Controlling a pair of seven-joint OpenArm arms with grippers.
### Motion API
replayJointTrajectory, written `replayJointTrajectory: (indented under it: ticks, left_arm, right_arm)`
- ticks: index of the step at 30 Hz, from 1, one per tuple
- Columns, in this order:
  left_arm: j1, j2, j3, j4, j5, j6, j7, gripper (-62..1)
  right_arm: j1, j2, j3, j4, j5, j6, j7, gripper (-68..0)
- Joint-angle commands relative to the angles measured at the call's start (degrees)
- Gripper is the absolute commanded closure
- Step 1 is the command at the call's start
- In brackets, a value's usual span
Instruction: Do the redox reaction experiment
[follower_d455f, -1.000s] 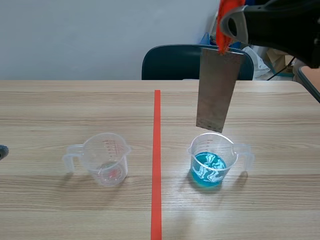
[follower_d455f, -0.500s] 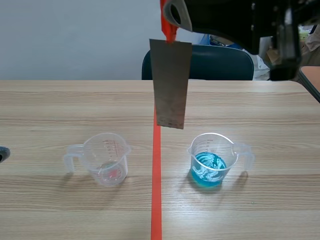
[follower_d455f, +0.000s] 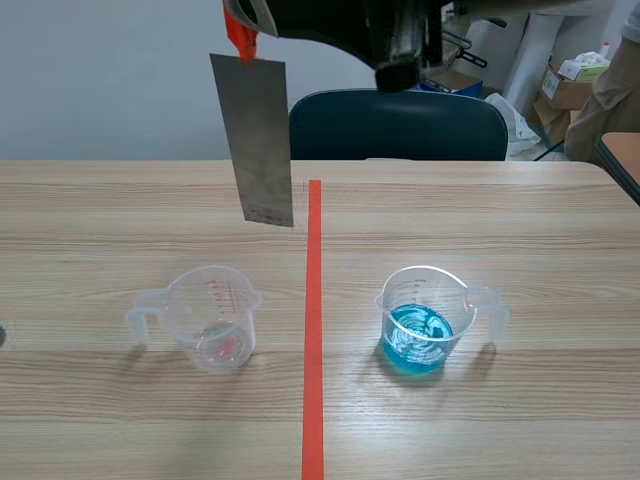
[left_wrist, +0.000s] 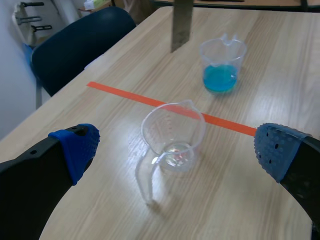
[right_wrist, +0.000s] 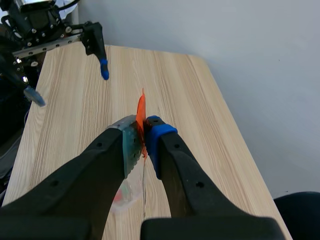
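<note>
A clear empty beaker (follower_d455f: 212, 318) stands left of the tape line. A beaker with blue liquid (follower_d455f: 425, 320) stands to its right. My right gripper (follower_d455f: 240, 28), raised high, is shut on the orange-red tab (right_wrist: 141, 112) of a grey metal strip (follower_d455f: 255, 140). The strip hangs upright, above and behind the clear beaker. In the right wrist view the gripper (right_wrist: 142, 137) pinches the tab edge-on. My left gripper (left_wrist: 176, 147) stands open, low over the table, with the clear beaker (left_wrist: 172, 135) just ahead between its fingers. The blue beaker (left_wrist: 222, 62) and the strip (left_wrist: 181, 25) lie farther ahead.
An orange-red tape line (follower_d455f: 314, 320) runs down the table's middle. A dark blue chair (follower_d455f: 400, 125) stands behind the far edge. Cardboard boxes (follower_d455f: 570, 85) sit at the back right, beside a person's sleeve (follower_d455f: 612, 90).
My right arm has carried the metal strip leftward, from above the blue beaker across the tape line to above the clear beaker's side. The beakers have not moved.
</note>
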Motion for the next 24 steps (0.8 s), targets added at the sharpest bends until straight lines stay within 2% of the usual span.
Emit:
replayJointTrajectory:
  ticks: [1, 5, 11, 24]
  left_arm:
    - [0.0, -0.42, -0.15, 0.26, -0.83, -0.15, -2.19, -62.3]
    - [0.44, -0.46, -0.15, -1.51, -1.68, -0.15, -2.69, -62.3]
    - [0.44, -0.44, -0.15, -4.31, -5.84, -0.15, -2.91, -62.3]
    - [0.39, -0.42, -0.15, -5.33, -5.95, -0.15, -6.36, -62.3]
  right_arm:
    - [2.01, -0.94, -0.55, -0.5, 0.55, 0.17, 0.0, -0.8]
    - [4.35, -3.37, -3.21, -2.86, 0.48, 0.2, -0.13, -0.8]
    - [6.4, -6.56, -6.12, -4.81, 0.09, 0.2, -0.68, -0.8]
    - [7.63, -12.44, -8.66, -7.17, -0.76, 0.17, -2.6, -0.8]
